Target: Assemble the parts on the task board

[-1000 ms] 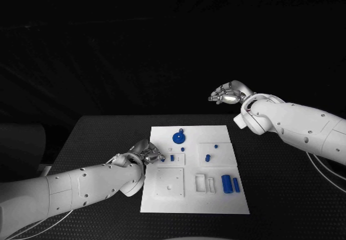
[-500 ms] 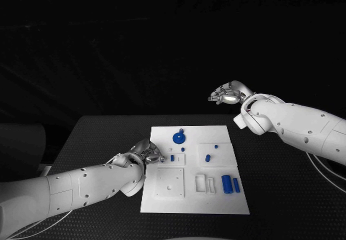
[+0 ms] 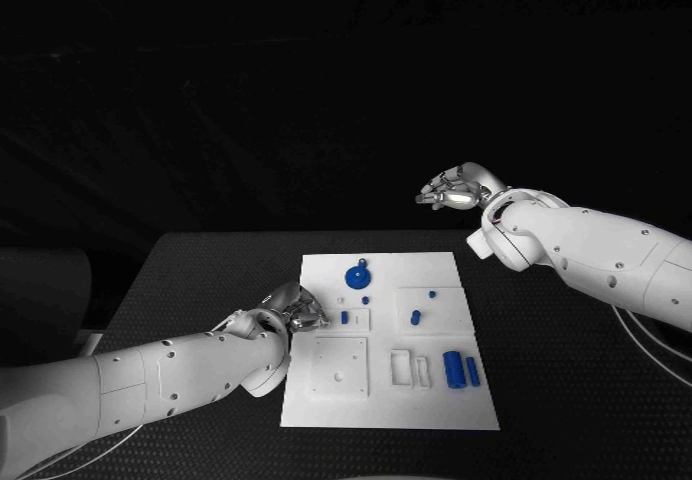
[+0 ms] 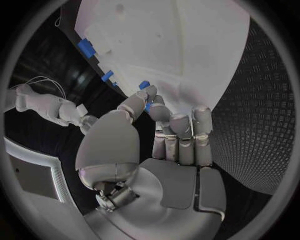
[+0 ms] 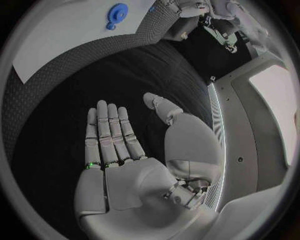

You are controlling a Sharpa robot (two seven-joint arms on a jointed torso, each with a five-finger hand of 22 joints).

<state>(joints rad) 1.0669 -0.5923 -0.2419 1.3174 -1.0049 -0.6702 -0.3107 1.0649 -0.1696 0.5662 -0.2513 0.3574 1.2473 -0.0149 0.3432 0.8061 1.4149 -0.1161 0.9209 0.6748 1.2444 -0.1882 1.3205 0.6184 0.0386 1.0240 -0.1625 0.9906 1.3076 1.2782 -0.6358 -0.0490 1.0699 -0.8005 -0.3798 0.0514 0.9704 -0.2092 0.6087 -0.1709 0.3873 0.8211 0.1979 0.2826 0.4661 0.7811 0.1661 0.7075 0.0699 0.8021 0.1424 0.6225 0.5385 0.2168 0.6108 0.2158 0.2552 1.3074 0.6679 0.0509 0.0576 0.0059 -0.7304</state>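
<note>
The white task board (image 3: pixel 335 375) lies mid-table with several blue parts on it. My left hand (image 3: pixel 293 307) sits at the board's left edge, fingers curled. Its thumb and a finger pinch a small blue peg (image 3: pixel 343 317) that stands in a recess; the left wrist view shows the blue peg (image 4: pixel 145 85) beside the thumb tip on the board (image 4: pixel 181 45). My right hand (image 3: pixel 457 187) hangs past the table's far edge, holding nothing. The right wrist view shows this hand (image 5: pixel 122 150) flat, with straight fingers over the dark space past the table.
A blue gear (image 3: pixel 356 273) stands at the board's far end, and it is seen again as the gear (image 5: pixel 117 10). Two blue cylinders (image 3: pixel 462 367) lie at the board's near right. Small blue pieces (image 3: pixel 415 316) sit mid-board. Black table surrounds the board.
My left hand has moved slightly and still pinches the small blue peg. The right hand has hardly moved.
</note>
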